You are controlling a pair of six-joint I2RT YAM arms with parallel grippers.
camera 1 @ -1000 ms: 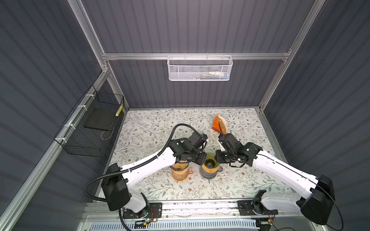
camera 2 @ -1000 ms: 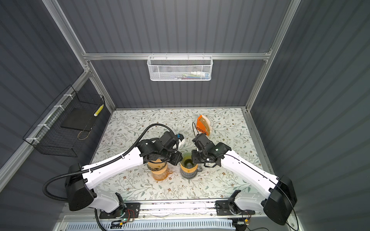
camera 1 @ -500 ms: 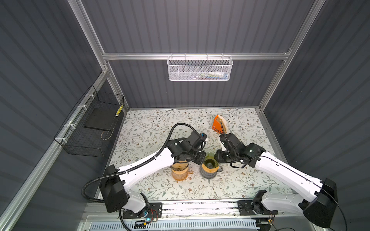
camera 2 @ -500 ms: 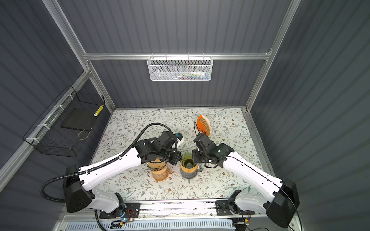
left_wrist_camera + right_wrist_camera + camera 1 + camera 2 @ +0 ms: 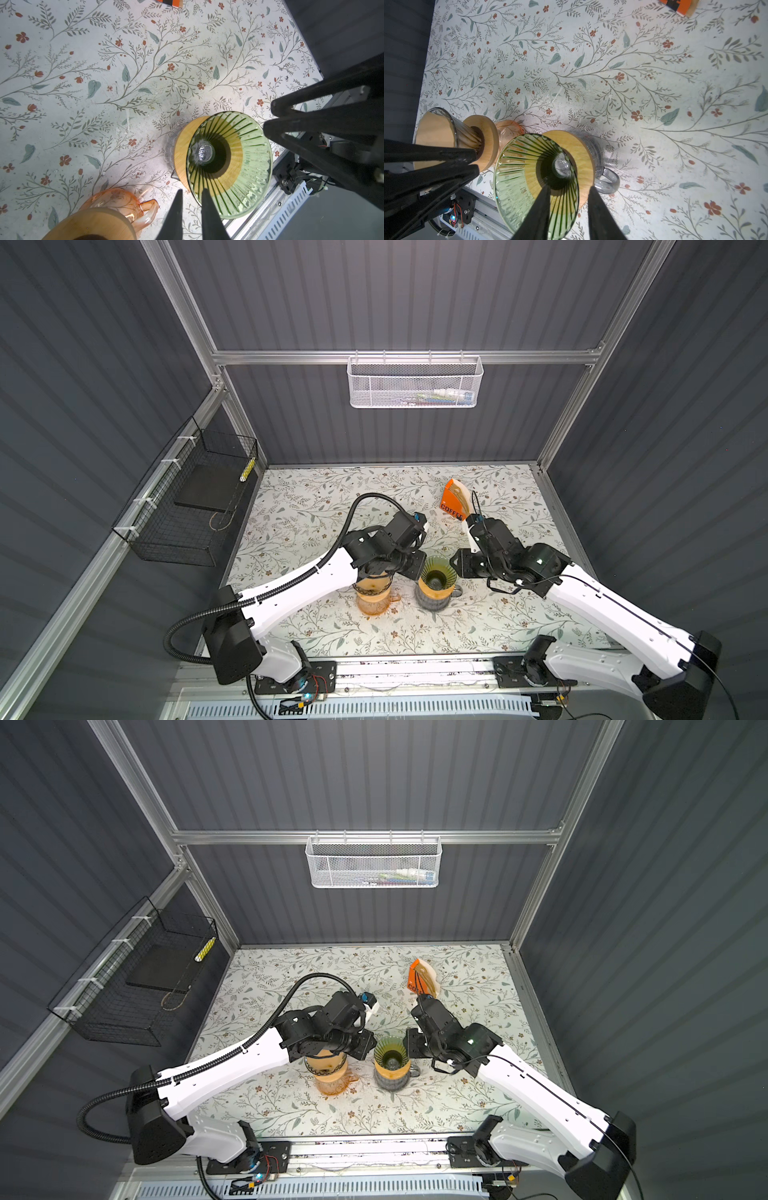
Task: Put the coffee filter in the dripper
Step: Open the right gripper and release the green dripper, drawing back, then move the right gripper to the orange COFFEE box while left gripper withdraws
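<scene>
Right gripper (image 5: 570, 188) stands open at the rim of the green dripper (image 5: 517, 178), holding nothing; left gripper (image 5: 192, 190) shows a slim, empty gap beside it. Both top views show coffee filters (image 5: 461, 494) in the orange box (image 5: 449, 506), well behind; wrist views catch only its corner.

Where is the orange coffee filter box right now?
In both top views the orange filter box sits toward the back of the table, right of centre, just behind the right arm and beyond the green dripper.
</scene>
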